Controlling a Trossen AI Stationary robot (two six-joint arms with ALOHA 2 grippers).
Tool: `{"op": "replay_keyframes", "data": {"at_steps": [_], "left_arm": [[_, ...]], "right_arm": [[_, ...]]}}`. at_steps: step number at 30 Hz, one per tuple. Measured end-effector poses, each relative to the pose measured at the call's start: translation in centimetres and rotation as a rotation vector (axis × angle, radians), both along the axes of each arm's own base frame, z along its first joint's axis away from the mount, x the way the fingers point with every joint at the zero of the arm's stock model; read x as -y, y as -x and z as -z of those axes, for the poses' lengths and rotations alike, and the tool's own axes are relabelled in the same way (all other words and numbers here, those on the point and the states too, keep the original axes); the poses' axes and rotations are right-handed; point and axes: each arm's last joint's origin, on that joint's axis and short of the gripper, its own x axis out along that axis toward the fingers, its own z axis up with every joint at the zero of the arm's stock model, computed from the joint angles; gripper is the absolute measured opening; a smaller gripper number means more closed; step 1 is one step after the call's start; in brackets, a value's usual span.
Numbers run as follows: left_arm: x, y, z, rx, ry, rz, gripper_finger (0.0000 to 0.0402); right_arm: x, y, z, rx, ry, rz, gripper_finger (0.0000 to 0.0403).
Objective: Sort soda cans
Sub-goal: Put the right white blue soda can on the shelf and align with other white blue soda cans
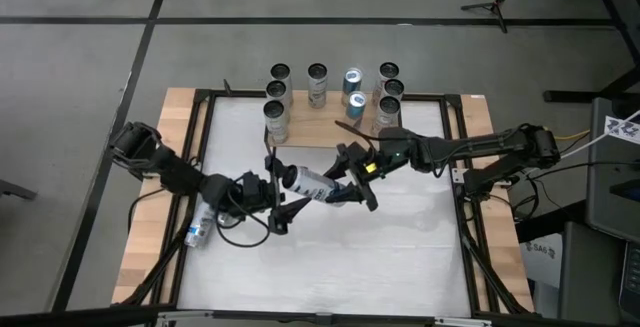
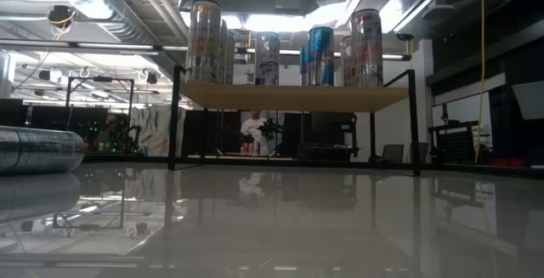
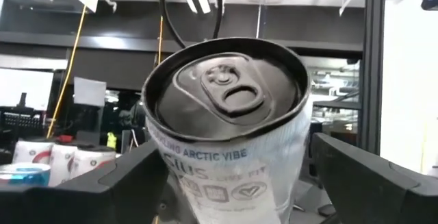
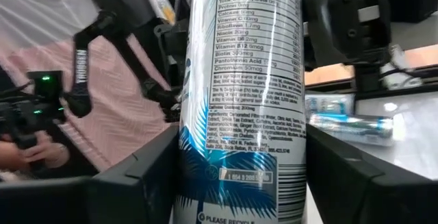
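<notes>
My right claw carries one silver can (image 1: 308, 181) above the middle of the bench (image 1: 400, 257), clenched on its body, my left claw (image 1: 275, 189) spread wide around its dark-topped end. Nine cans (image 1: 330, 92) stand on the far shelf (image 1: 310, 127); another can (image 1: 199, 229) lies beside my left arm.

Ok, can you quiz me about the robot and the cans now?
1. True or false: the held can stands upright on the table.
2. Where does the lone can lie? A on the shelf; B on the left wooden edge; C on another can.
3. Fill in: the ___ gripper is clamped on the held can.
Key: 1 false, it is held sideways; 2 B; 3 right gripper; the left gripper is open around its top.
</notes>
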Motion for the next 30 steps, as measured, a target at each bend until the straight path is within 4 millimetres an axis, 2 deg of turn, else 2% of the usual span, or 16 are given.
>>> {"op": "replay_keyframes", "data": {"at_steps": [8,16,30], "left_arm": [[-0.98,-0.39,-0.02,0.003,-0.008,-0.022,0.0342],[-0.77,-0.32,-0.01,0.032,0.107,0.049,0.0342],[-0.77,-0.32,-0.01,0.033,0.109,0.05,0.0342]], "right_arm": [[0.08,-0.03,0.0,0.011,0.023,0.021,0.0254],[0.07,-0.03,0.0,0.011,0.023,0.021,0.0252],[0.07,-0.04,0.03,0.008,0.024,0.021,0.0255]]}}
